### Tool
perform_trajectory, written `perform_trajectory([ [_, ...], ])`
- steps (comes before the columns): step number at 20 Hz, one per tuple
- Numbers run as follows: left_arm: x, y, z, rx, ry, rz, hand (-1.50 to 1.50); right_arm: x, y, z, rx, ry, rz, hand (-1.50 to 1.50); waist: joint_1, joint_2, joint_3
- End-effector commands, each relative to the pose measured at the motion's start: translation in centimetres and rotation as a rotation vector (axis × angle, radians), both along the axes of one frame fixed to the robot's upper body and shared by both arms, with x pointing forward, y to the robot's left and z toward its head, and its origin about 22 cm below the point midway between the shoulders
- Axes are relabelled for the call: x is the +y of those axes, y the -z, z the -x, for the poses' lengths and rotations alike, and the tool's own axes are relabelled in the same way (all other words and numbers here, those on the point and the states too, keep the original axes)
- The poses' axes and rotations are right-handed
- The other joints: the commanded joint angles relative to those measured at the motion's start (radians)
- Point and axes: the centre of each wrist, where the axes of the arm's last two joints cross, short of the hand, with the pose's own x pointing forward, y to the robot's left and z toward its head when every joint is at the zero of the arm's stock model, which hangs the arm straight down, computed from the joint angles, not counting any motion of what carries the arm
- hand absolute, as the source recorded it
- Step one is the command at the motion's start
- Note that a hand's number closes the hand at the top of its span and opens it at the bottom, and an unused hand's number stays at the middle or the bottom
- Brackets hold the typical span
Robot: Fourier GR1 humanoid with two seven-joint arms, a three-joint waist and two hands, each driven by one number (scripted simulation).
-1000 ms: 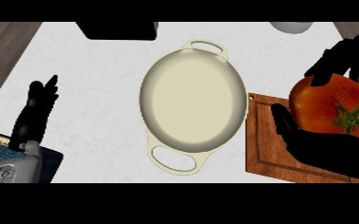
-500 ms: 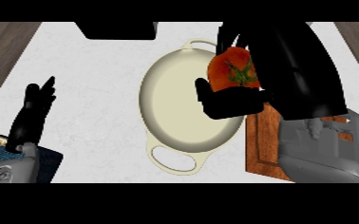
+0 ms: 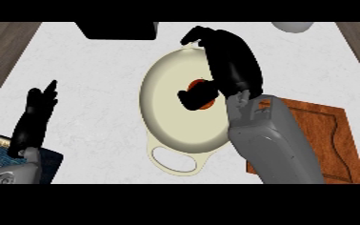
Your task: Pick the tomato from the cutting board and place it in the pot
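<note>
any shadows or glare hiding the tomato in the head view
Head view: no glare; lighting is flat, with only faint shading inside the pot. The tomato is hidden mostly by the right hand curled over it, not by shadow; only a red sliver shows.

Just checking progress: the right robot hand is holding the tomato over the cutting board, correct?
Not quite. In the head view the right robot hand has let go of the tomato, which is now in the pot, not over the cutting board, which lies to the right.

Right hand (image 3: 232, 66) glossy black, bulky; its forearm (image 3: 274, 143) smooth grey, boxy, with small wrist fittings. Left hand (image 3: 35, 117) black, slim fingers (image 3: 49, 88).
</note>
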Motion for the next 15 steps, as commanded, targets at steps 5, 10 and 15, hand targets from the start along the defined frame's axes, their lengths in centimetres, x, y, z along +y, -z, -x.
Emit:
perform_trajectory([
  [5,1.0,-0.9,-1.4,-0.013,-0.004,-0.017,0.00,0.3,1.4,-0.8,-0.088,0.046,-0.380,-1.50,0.001,0.002,0.001],
  [10,0.4,0.0,-0.6,-0.003,-0.004,0.001,0.00,-3.3,1.7,-1.3,-0.226,0.158,-0.554,-1.50,-0.011,-0.001,0.001],
  [15,2.3,-0.3,0.6,0.005,-0.013,0.004,0.00,-9.5,1.2,-0.2,-0.306,0.267,-0.630,-1.50,-0.019,-0.005,0.001],
])
